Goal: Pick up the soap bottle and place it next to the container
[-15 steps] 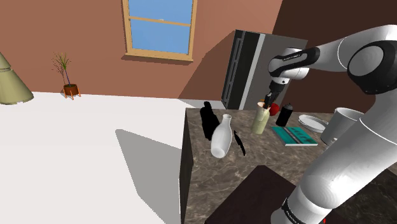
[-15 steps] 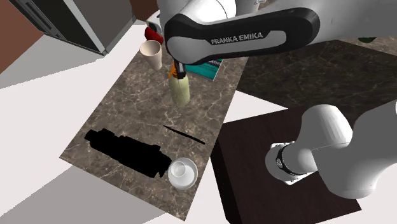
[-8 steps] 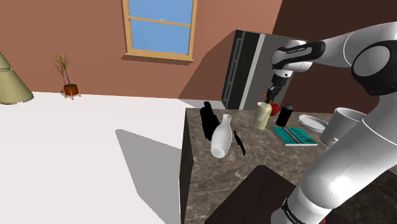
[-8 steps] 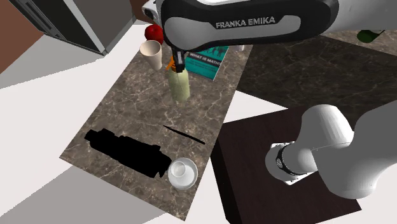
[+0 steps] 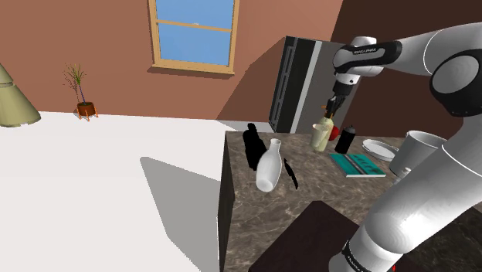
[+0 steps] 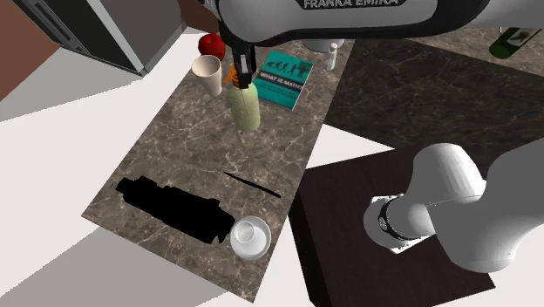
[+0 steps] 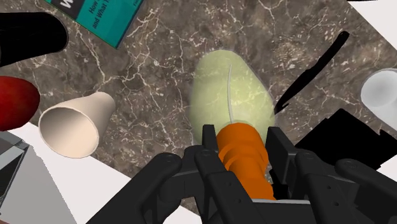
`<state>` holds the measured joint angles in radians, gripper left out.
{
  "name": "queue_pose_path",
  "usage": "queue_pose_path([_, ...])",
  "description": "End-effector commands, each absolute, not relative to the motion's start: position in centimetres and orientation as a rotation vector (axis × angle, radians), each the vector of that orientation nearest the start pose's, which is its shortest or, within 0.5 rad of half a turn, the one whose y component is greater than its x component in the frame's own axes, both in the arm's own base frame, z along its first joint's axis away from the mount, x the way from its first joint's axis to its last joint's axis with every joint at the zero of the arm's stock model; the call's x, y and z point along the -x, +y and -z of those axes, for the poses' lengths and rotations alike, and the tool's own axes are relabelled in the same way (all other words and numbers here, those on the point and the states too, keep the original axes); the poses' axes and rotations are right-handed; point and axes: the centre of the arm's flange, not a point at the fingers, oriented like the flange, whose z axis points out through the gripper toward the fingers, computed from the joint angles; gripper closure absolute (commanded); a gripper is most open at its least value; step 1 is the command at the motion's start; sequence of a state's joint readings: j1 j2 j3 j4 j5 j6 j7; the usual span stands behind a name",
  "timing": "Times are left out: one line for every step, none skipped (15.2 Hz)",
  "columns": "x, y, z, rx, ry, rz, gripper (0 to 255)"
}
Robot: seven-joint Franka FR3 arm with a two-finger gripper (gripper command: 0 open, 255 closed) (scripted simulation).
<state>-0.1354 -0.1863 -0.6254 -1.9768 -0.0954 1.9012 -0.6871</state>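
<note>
The soap bottle (image 7: 232,92) has a pale yellow-green body and an orange pump neck. My black gripper (image 7: 242,135) is shut on that orange neck, and the body hangs below the fingers. In the shoulder view the soap bottle (image 5: 320,137) hangs under the gripper (image 5: 330,116) just above the marble counter (image 5: 309,189). In the second exterior view the bottle (image 6: 244,108) is tilted slightly under the gripper (image 6: 238,77). A beige cup (image 6: 207,74) stands close beside it, also seen open-mouthed as the beige cup (image 7: 71,125) near the counter's edge.
A red apple (image 6: 209,42), a black bottle (image 5: 344,139) and a teal book (image 6: 284,77) lie near the cup. A white vase (image 5: 269,165) and flat black shapes (image 6: 174,208) occupy the counter's other end. A grey fridge (image 5: 301,81) stands behind.
The gripper has risen with the soap bottle in its grip, lifting it off the counter and carrying it a little toward the cup and the book.
</note>
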Motion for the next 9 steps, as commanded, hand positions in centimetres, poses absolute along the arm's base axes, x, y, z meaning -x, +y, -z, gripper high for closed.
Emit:
queue_pose_path([-36.0, -37.8, -55.0, 3.177, 0.067, 0.11, 255])
queue_pose_path([-36.0, -37.8, -55.5, 3.177, 0.067, 0.11, 255])
queue_pose_path([-36.0, -37.8, -56.1, 3.177, 0.067, 0.11, 255])
queue_pose_path([-36.0, -37.8, -56.6, 3.177, 0.067, 0.11, 255])
queue_pose_path([-36.0, -37.8, -57.1, 3.177, 0.067, 0.11, 255])
queue_pose_path([-36.0, -37.8, -57.7, 3.177, 0.067, 0.11, 255])
queue_pose_path([-36.0, -37.8, -58.2, 3.177, 0.067, 0.11, 255])
queue_pose_path([-36.0, -37.8, -58.7, 3.177, 0.067, 0.11, 255])
queue_pose_path([-36.0, -37.8, -59.2, 3.177, 0.067, 0.11, 255])
